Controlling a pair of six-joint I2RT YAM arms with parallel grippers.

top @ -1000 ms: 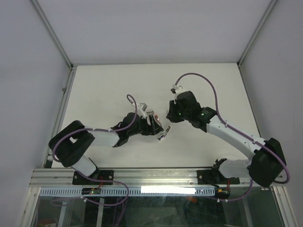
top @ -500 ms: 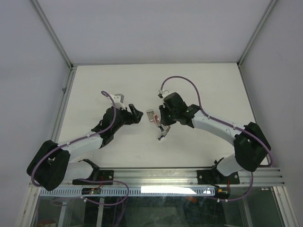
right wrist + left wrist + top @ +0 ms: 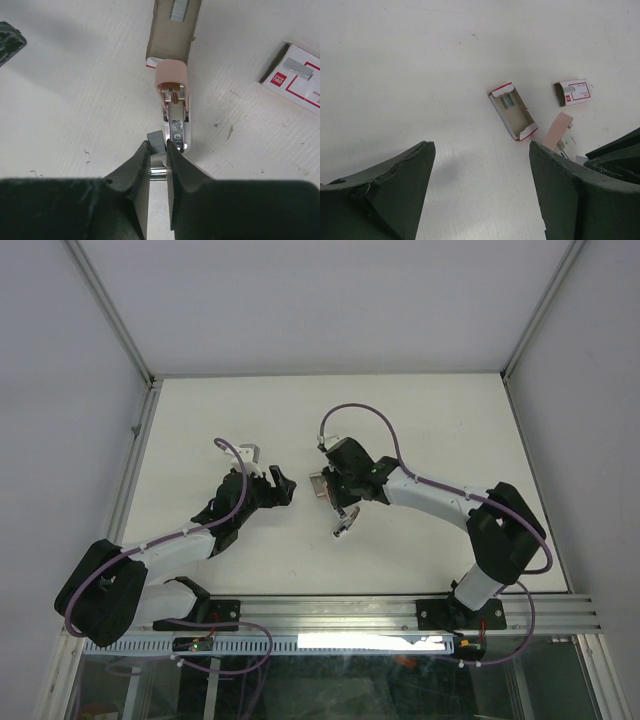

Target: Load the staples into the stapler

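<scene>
Progress: the stapler point(image 3: 172, 100) is laid open on the table point(image 3: 70, 85); loading is judged begun, not finished.
Left gripper point(image 3: 480, 147): spread wide, nothing held, well apart from the parts.
Right gripper point(image 3: 157, 145): nearly closed, a grey staple strip point(image 3: 155, 139) seemingly pinched beside the stapler's metal channel.
Staple tray point(image 3: 170, 35): opened, just beyond the stapler's pink end.

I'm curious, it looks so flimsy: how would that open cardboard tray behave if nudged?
The open brown cardboard tray probably slides easily, being thin and lying flat. Its folded walls would likely crush if squeezed. The silvery staples inside may shift.
</scene>
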